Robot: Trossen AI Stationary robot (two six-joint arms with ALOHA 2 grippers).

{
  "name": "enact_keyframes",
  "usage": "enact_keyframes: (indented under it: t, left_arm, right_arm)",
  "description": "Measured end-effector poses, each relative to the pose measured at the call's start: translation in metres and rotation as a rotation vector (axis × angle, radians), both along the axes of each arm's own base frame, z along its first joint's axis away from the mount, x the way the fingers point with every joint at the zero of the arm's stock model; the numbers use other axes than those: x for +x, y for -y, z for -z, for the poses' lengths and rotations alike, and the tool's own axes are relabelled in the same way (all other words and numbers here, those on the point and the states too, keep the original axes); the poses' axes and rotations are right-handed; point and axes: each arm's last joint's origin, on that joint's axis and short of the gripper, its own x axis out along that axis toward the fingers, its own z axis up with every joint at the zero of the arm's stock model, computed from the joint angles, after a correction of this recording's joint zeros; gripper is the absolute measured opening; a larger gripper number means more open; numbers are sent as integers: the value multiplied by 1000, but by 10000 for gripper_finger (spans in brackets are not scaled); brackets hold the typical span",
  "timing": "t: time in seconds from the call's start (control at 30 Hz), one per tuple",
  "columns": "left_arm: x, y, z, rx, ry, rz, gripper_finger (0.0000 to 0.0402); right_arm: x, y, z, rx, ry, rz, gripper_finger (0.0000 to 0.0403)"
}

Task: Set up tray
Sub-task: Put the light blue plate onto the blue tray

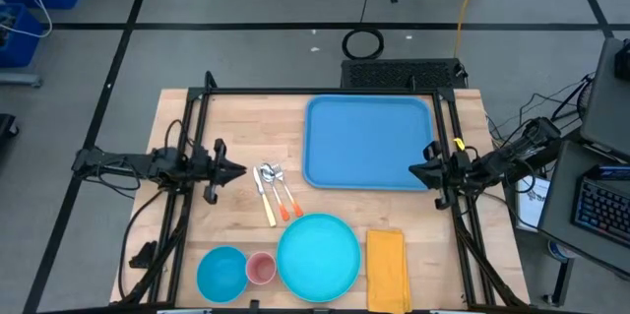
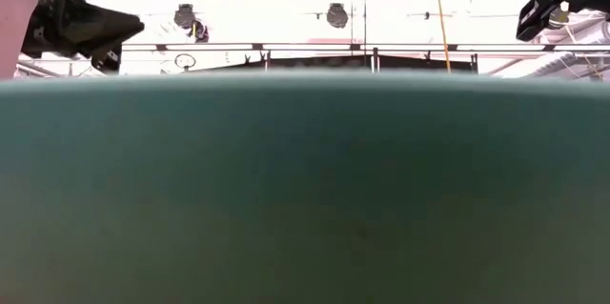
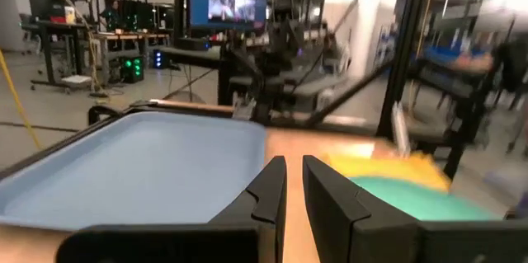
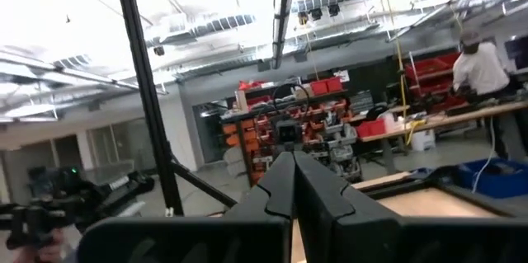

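Note:
The blue tray lies flat on the wooden table at the far right; it also shows in the left wrist view. It holds nothing. My left gripper hangs above the table's left part, pointing level toward the tray, with a narrow gap between its fingers and nothing in it. My right gripper hangs over the tray's near right corner, shut and tipped upward toward the room. Neither gripper touches anything.
Cutlery lies left of the tray. Along the near edge stand a blue bowl, a pink cup, a round turquoise plate and a yellow napkin. The plate blocks most of the low view. A person works far off.

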Motion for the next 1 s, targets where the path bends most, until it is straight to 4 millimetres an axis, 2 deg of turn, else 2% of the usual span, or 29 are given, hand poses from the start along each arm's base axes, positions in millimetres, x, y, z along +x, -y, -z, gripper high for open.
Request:
enact_keyframes:
  t: [0.23,0.4,0.53,0.73,0.87,1.0]
  left_arm:
    - [-1,-1,-8,-40,87,-14,49]
    - [-1,-1,-9,-165,88,4,49]
    - [-1,-1,-9,-201,94,15,49]
    - [-1,0,-5,-264,43,50,49]
    - [0,1,4,-281,-50,40,49]
    - [1,-1,10,-280,-104,-9,49]
  right_arm:
    - [6,0,6,-21,-65,33,0]
    - [14,-2,20,109,-187,-14,0]
    - [22,-9,33,209,-304,-142,7]
    - [34,-20,51,241,-470,-164,41]
    - [57,-33,37,301,-570,-210,74]
    - [80,-43,39,313,-754,-212,107]
